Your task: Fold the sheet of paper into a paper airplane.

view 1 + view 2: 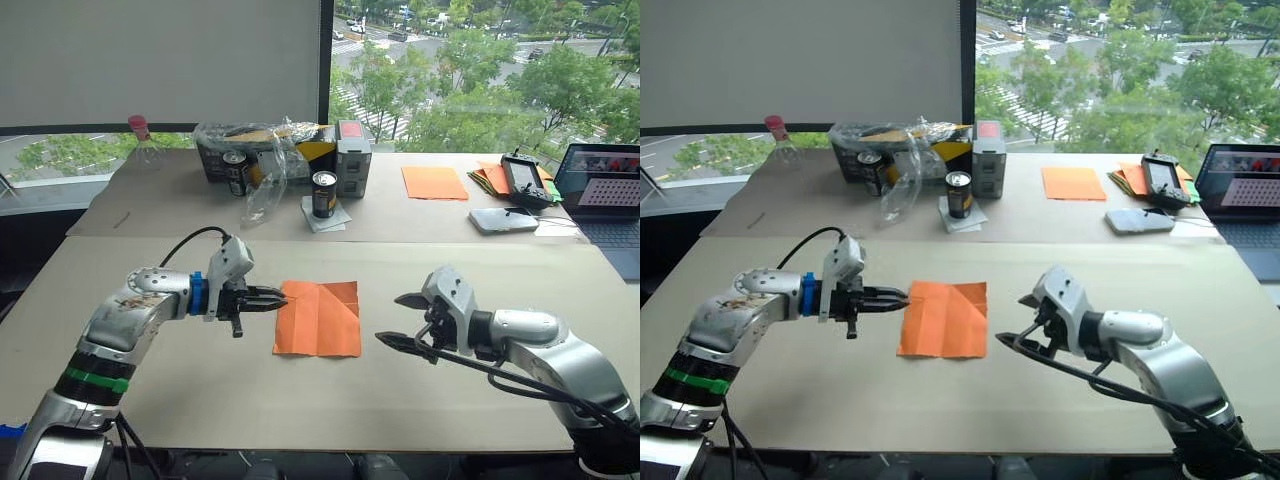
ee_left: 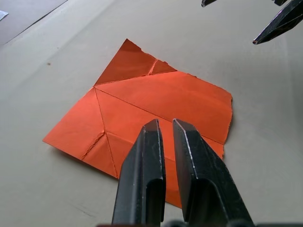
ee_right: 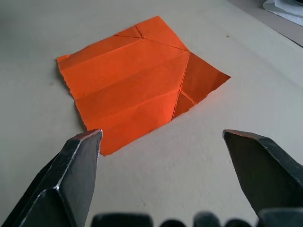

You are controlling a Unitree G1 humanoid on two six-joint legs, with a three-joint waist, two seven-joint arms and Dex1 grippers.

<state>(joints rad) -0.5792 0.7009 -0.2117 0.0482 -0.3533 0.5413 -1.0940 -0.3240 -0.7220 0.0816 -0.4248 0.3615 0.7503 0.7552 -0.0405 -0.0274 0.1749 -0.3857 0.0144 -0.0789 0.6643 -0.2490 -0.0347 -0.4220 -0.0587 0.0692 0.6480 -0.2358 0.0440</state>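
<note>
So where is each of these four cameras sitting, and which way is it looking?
Left eye: on the head, looking down over the table, both arms, the sheet of paper.
Right eye: beside it, same scene.
Left wrist: on the left arm, looking along the nearly closed left gripper at the paper.
Right wrist: on the right arm, between the wide-open right gripper fingers, toward the paper.
All share the paper.

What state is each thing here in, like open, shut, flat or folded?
sheet of paper: creased, lying flat on the table, held by neither tool.
left tool: nearly shut, at the sheet's edge.
right tool: open wide, holding nothing.
laptop: open, screen lit.
can: upright.
</note>
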